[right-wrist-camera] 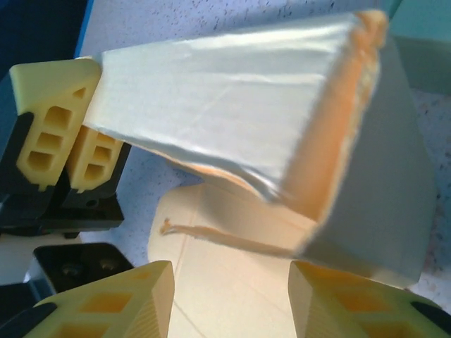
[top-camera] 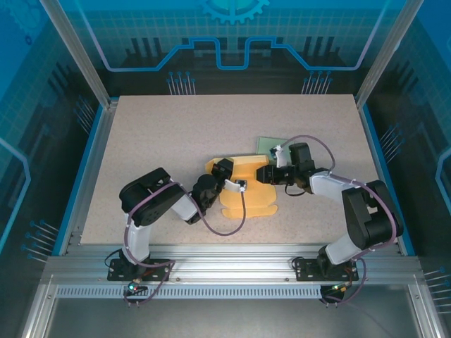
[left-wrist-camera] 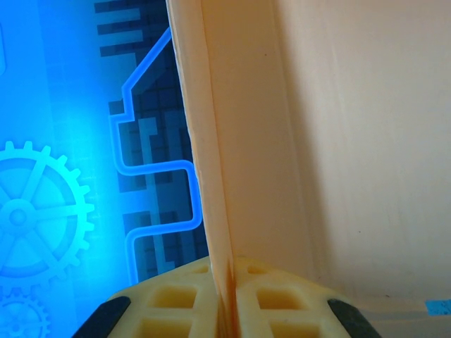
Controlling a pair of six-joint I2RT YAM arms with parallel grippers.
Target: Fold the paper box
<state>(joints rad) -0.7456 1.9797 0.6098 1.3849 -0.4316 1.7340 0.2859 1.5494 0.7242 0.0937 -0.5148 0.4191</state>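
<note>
1. Yellow-orange flat-cut paper box (top-camera: 250, 201) lies near the middle of the speckled beige worktop (top-camera: 155, 134), between the two arms. Most panels lie flat; the long flap across the rear side is raised.
2. The left pincer (left-wrist-camera: 229, 299) is clamped together on the thin edge of the raised flap. Its wrist view shows the card edge pinched straight between both pads.
3. The right pincer (right-wrist-camera: 232, 296) has its jaws apart and holds nothing. It sits low over the flat base panel and faces the raised flap from the right. The flap's lower corner hangs just ahead of the gap.
4. Step in hand, as judged: stand this wall up along its crease, the left holding and the right coming in to press or pinch.
5. To do it well:
   - The left should hold near the edge without twisting, so the crease runs straight.
   - The right should approach square to the fold line.
   - The right should then either close on the doubled wall or press the base panel close to the crease, so the blank cannot slide.
6. Risk: the card looks thin, and a ragged strip shows beside the crease in the right wrist view. Pull gently, or it may tear.
7. Pale green sheet (top-camera: 270, 144) lies just behind the box near the right wrist. It looks uninvolved.
</note>
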